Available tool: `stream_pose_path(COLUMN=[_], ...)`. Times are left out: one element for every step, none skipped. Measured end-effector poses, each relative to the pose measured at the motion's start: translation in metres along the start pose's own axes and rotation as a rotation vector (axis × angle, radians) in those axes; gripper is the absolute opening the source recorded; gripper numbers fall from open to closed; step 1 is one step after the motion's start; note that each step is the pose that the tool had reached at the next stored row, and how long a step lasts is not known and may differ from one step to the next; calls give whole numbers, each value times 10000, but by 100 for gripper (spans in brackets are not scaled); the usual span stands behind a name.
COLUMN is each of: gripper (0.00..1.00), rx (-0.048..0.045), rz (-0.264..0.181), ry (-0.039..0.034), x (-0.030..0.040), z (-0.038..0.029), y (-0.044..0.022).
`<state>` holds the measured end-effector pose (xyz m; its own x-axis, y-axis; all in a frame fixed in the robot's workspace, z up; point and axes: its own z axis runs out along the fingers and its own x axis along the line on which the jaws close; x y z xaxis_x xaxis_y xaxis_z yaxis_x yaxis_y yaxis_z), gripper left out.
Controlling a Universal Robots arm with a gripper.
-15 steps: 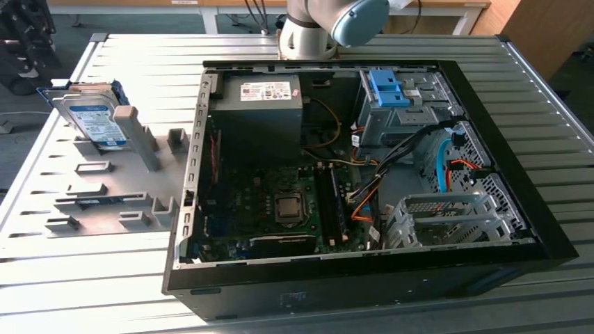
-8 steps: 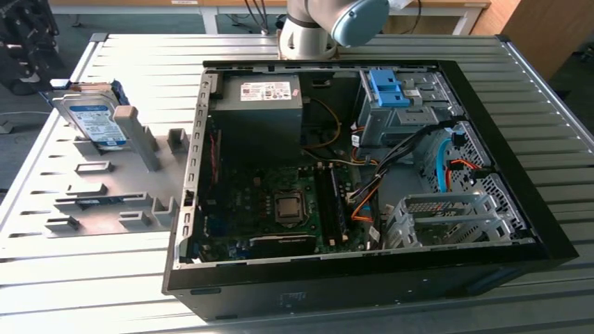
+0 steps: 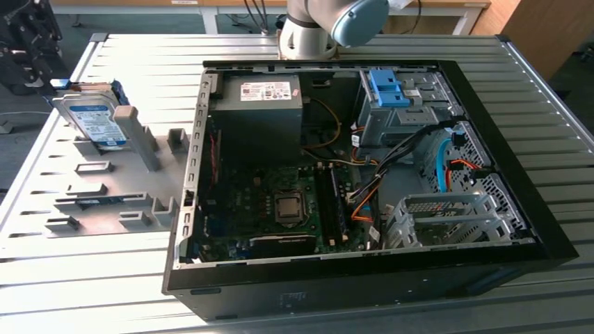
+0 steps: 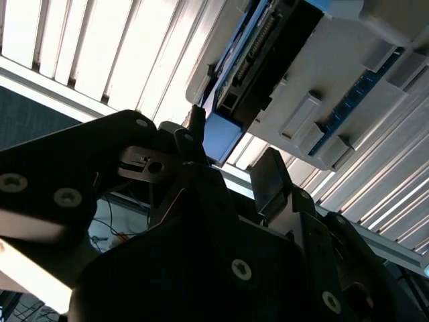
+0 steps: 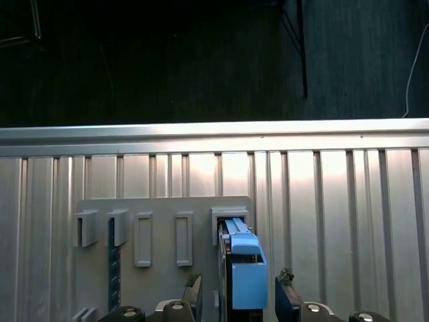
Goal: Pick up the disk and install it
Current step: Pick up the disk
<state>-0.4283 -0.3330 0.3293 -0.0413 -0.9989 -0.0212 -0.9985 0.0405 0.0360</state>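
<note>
Disk (image 3: 93,118) standing on edge in slotted grey holder (image 3: 116,198) on ribbed metal counter (image 3: 83,278), to exterior view's left of open black PC case (image 3: 371,296). Flat silver-grey metal body, white-and-blue label, blue plastic bracket round edges. Gripper (image 5: 239,285) part open, holding nothing, not touching disk. In first wrist view, disk seen edge-on, lined up between dark fingertips (image 5: 194,288).

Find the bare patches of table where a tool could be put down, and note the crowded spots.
Bare table lies between the grey holder plate and the near edge, and along the exterior view's right beyond the computer case. Crowded: the plate, with its blocks and the standing disk, and the case interior, full of cables.
</note>
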Motion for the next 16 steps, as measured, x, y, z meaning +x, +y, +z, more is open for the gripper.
stream_pose_path(gripper=[55, 55, 55, 55, 55, 55, 55, 55, 55, 55, 55, 55, 55, 55, 55, 55], rx=[6, 24, 49, 79, 114, 145, 152, 156, 158, 160, 162, 161, 163, 167, 172, 173], rz=[0, 0, 0, 0, -1, -2, -3, -3, -3, -3, -4, -3, -3, -3, -3, -4], ry=[0, -1, -2, -3, -3, -5, -8, -11, -14, -16, -17, -17, -18, -18, -18, -18], x=[0, 0, 0, 1, 1, 2, 2, 3, 3, 3, 4, 4, 4, 5, 5, 6], z=[13, 28, 43, 57, 68, 79, 87, 95, 105, 115, 127, 140, 156, 172, 189, 203], y=[1, 1, 3, 5, 9, 12, 16, 22, 27, 31, 34, 35, 37, 41, 43, 44])
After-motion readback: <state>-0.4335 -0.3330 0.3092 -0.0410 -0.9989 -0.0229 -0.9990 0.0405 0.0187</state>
